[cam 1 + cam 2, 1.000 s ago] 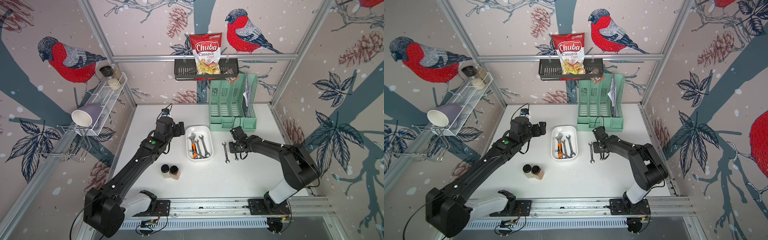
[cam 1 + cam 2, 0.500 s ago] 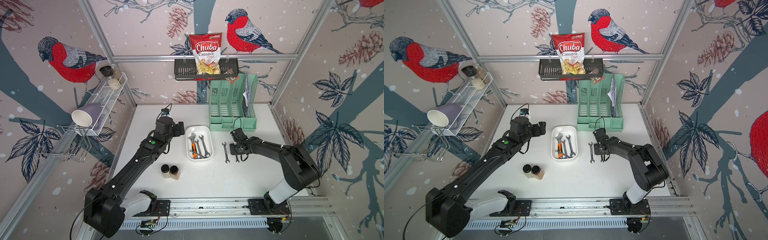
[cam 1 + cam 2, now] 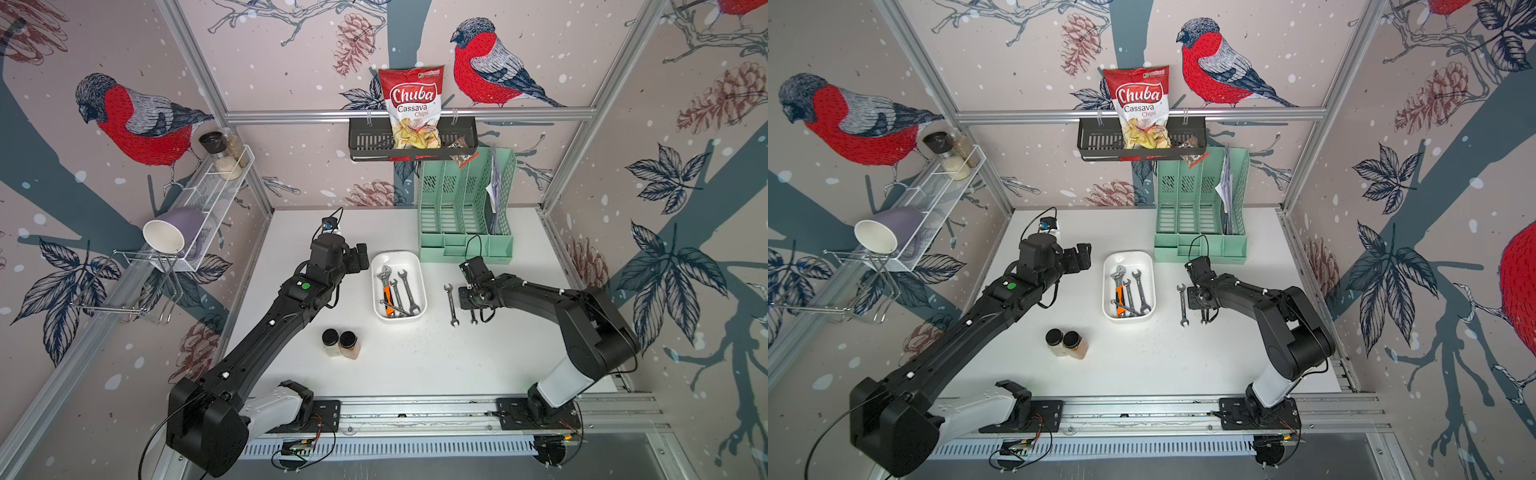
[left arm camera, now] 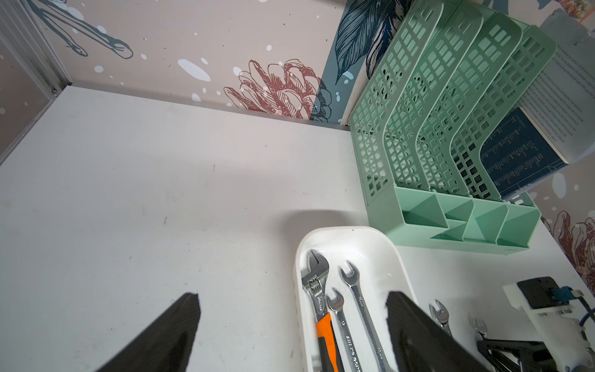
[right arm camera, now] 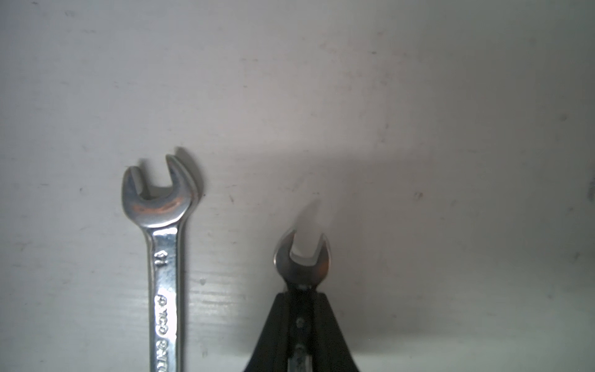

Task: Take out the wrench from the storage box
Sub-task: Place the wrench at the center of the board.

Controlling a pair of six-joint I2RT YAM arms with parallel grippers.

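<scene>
In both top views, the shallow white rectangular plastic storage box [image 3: 399, 259] [image 3: 1128, 259] sits mid-table. It holds an orange-handled adjustable wrench [image 3: 386, 282] and several steel spanners. On the robot's right of it a long silver open-end spanner [image 3: 451, 303] lies on the table, just beside the right gripper [image 3: 471, 301].

In the left wrist view, the left gripper [image 4: 291, 299] stands wide apart, one finger over the storage box.

In the right wrist view, the right gripper [image 5: 301, 309] is clamped on a small silver wrench [image 5: 302, 261], outside the box and parallel to the long silver open-end spanner [image 5: 164, 257].

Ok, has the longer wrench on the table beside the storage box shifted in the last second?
No. The longer wrench keeps the same gap from the storage box, parallel to its long wall.
</scene>
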